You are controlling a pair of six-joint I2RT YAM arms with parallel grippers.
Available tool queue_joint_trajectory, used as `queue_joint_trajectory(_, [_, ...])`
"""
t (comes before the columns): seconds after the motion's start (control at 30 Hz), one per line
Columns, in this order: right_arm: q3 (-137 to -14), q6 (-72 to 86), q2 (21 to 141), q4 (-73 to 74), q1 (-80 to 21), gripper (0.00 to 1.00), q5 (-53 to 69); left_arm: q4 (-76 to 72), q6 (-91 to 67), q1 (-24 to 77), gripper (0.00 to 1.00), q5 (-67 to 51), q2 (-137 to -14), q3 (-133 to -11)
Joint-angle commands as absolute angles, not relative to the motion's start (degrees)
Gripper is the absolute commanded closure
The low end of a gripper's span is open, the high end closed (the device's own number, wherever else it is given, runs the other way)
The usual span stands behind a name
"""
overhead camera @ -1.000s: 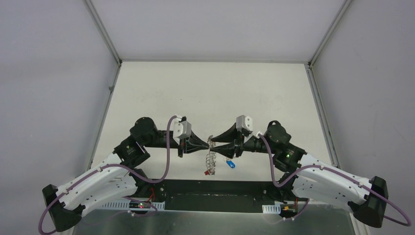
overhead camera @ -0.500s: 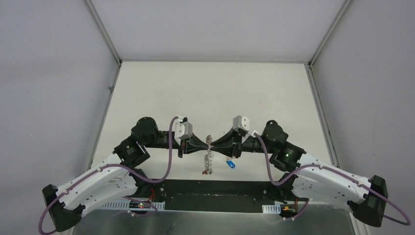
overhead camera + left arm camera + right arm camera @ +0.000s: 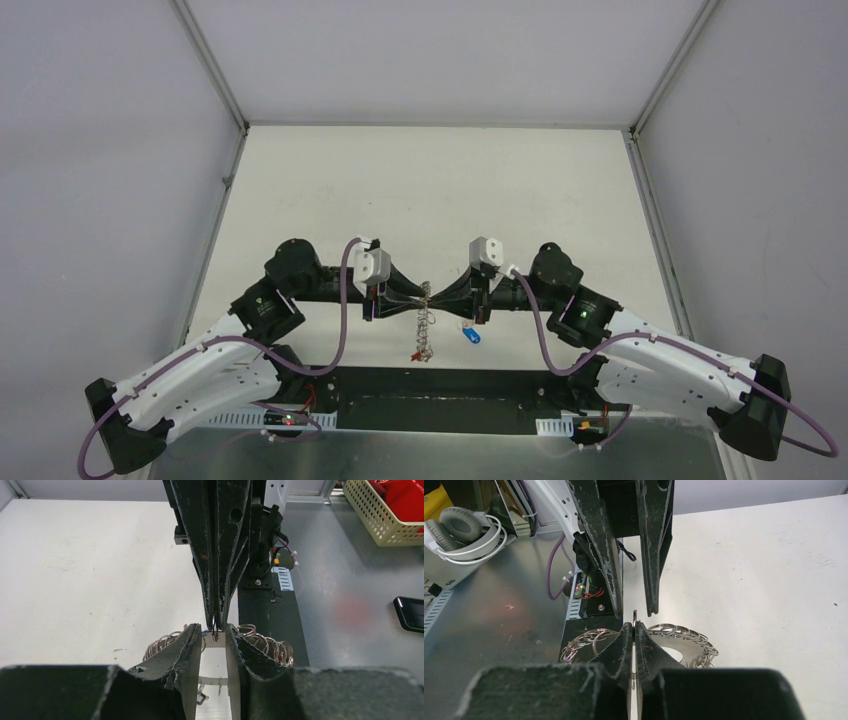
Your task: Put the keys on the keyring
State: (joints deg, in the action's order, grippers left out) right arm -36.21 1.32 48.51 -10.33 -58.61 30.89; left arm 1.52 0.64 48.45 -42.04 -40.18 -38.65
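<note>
1. The blue-tagged key point(image 3: 471, 336) lay flat on the table point(image 3: 420, 190), just to the right of the string of rings point(image 3: 426, 325) and apart from it. Neither gripper touched the key.
2. At the far end of the string of rings we saw the keyring point(image 3: 634, 616). It showed as a thin metal edge standing up from between two black fingertips.
3. Those fingertips belonged to the right gripper point(image 3: 634, 631). It was pressed together on the keyring, and we saw no gap between its pads.
4. The left gripper point(image 3: 214, 639) met it tip to tip above the same end of the string of rings. Its fingers point(image 3: 191, 647) stood apart, one on each side of the pinched keyring, with a sliver of space on either side.
5. From that meeting point the string of rings ran toward the arm bases. In both wrist views its loops spread out to either side behind the fingertips.
6. At the near end of the string of rings we made out a small red piece point(image 3: 418, 353), too small for us to say what it was.
7. Well apart from the string of rings, a pair of headphones point(image 3: 464, 530) rested on the grey metal bench.
8. A yellow basket point(image 3: 385, 515) stood off at the corner of the left wrist view.
</note>
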Motion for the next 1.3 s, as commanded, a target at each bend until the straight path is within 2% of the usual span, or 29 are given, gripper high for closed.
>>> queue_joint_trajectory(0.0, [-38.77,1.27,48.08,-12.72,-58.73,1.0,31.99,-1.67,0.96,49.07,0.73,-42.39,-39.74,-41.22])
queue_joint_trajectory(0.77, [-38.76,1.51,48.07,-13.2,-58.71,1.0,31.77,3.08,2.9,49.3,0.73,-42.85,-41.81,-41.31])
queue_joint_trajectory(0.93, [-38.83,1.49,48.31,-13.29,-58.69,1.0,31.69,3.07,2.91,49.56,0.81,-43.28,-42.68,-41.86])
queue_joint_trajectory(1.17, [-38.55,1.47,48.84,-13.43,-58.69,1.0,31.99,0.86,1.16,49.97,0.83,-42.85,-43.33,-42.11])
queue_joint_trajectory(1.27, [-38.56,1.6,48.87,-13.44,-58.71,1.0,31.94,0.37,1.13,50.01,0.92,-42.66,-42.92,-41.97])
